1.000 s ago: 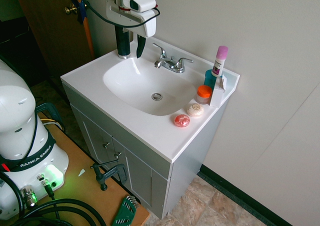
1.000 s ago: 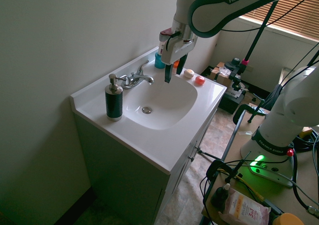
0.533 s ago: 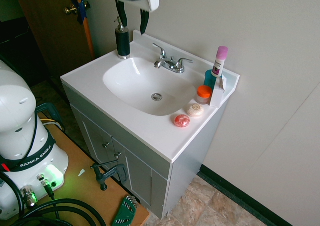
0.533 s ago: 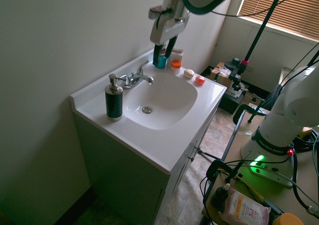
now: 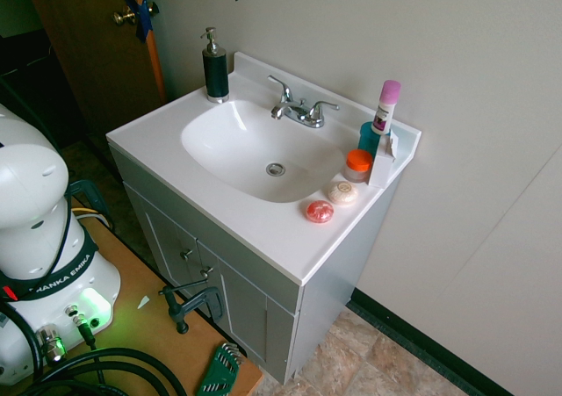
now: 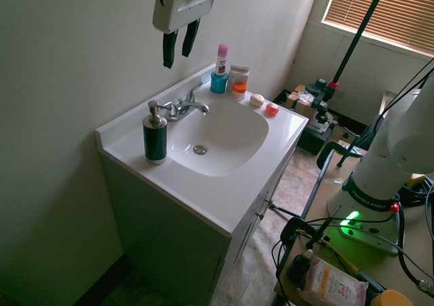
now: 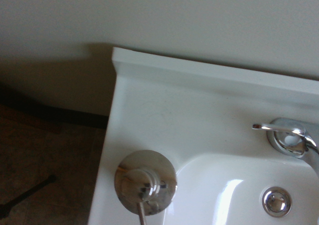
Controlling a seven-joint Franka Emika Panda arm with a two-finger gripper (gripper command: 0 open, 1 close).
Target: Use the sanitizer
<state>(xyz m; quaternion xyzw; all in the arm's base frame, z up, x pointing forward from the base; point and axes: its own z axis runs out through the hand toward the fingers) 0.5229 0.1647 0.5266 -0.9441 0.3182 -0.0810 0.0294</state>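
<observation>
Sanitizer (image 6: 154,138) untouched on counter; gripper (image 6: 179,47) high above it, fingers spread, empty.

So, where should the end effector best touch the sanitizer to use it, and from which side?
Press the silver pump head from straight above. The sanitizer stands upright at the sink's corner, and its pump moves downward. The open end effector hangs high above the counter, pointing down, probably suited to descend.
</observation>
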